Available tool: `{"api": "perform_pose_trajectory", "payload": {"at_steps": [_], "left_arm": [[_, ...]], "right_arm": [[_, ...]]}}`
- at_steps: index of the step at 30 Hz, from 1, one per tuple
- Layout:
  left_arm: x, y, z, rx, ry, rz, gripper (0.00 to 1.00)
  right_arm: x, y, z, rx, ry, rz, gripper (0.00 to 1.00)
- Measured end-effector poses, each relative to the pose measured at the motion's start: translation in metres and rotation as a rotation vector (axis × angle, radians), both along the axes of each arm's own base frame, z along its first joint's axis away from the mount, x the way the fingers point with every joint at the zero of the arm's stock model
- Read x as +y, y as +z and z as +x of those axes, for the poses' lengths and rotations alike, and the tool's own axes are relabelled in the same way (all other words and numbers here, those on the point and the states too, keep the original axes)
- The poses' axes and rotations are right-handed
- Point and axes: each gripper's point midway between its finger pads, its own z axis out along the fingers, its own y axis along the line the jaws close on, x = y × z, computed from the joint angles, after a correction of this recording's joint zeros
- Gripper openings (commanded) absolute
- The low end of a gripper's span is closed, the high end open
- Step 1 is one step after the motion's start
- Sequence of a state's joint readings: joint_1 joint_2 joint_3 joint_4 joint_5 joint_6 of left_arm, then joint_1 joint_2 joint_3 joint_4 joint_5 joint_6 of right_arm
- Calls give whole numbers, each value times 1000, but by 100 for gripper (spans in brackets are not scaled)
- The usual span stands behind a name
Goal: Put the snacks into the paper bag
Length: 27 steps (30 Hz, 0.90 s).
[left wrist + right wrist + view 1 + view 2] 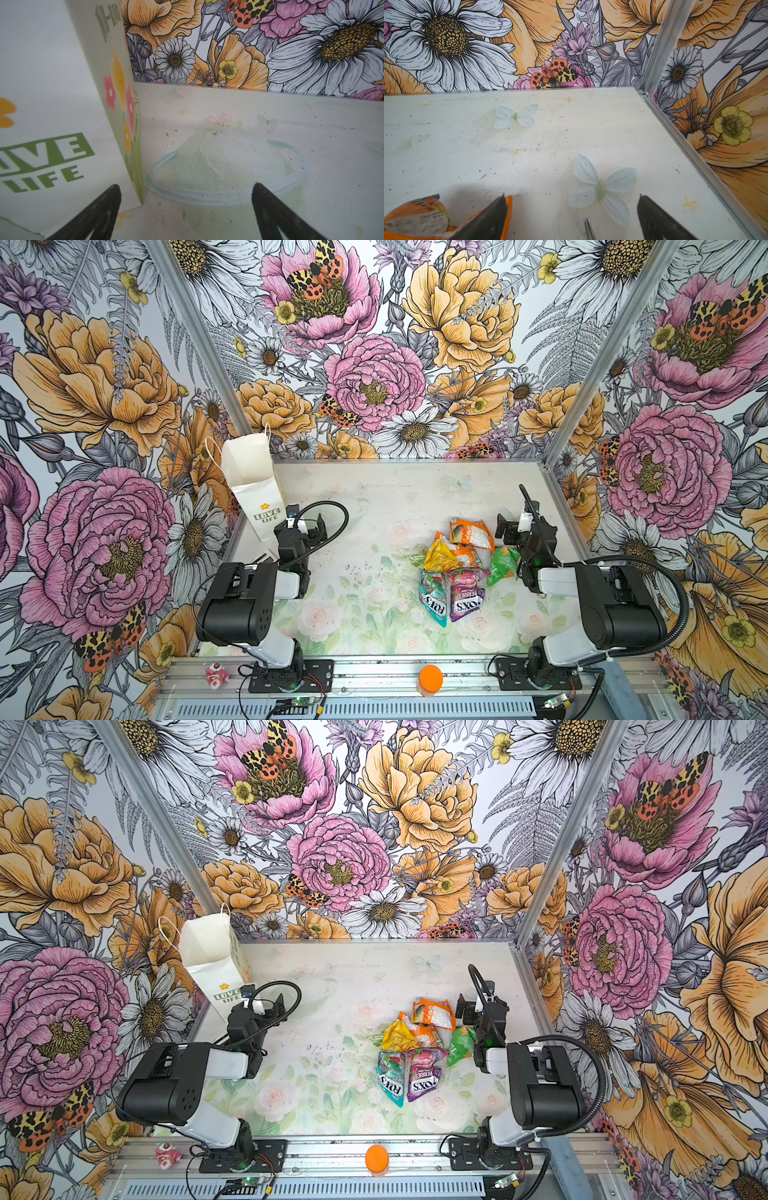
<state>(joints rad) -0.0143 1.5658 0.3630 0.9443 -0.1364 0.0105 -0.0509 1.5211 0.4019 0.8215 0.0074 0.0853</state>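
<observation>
The white paper bag (pixel 253 489) (pixel 212 965) stands upright and open-topped at the table's back left, its "LOVE LIFE" print facing forward. My left gripper (pixel 303 522) (pixel 186 195) is open and empty just right of the bag's base (pixel 52 124). The snacks lie in a pile right of centre: an orange packet (pixel 471 533), a yellow one (pixel 440 556), a bright green one (pixel 503 564), a teal FOX'S (pixel 434 601) and a purple FOX'S (pixel 465 593). My right gripper (pixel 523 518) (pixel 571 207) is open over bare table. One of its fingers is beside the orange packet (pixel 415 218).
An orange-lidded jar (pixel 430 678) and a pink-white figurine (pixel 217 674) sit on the front rail. Floral walls with aluminium posts close in the back and both sides. The bag stands near the left wall.
</observation>
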Motion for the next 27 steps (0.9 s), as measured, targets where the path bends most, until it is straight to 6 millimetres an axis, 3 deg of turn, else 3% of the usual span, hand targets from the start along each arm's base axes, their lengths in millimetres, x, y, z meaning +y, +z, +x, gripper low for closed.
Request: {"api": "perform_pose_trajectory", "payload": {"at_steps": [17, 20, 24, 27], "left_arm": [[-3, 3, -1, -10, -2, 10, 99], [-2, 15, -6, -35, 8, 12, 99], [-2, 49, -13, -101, 17, 12, 99], [-5, 67, -20, -118, 10, 10, 99]], "right_arm": [[0, 0, 0, 0, 0, -1, 89], [0, -1, 0, 5, 0, 0, 88], [1, -2, -3, 46, 2, 2, 87], [4, 12, 1, 67, 21, 10, 87]]}}
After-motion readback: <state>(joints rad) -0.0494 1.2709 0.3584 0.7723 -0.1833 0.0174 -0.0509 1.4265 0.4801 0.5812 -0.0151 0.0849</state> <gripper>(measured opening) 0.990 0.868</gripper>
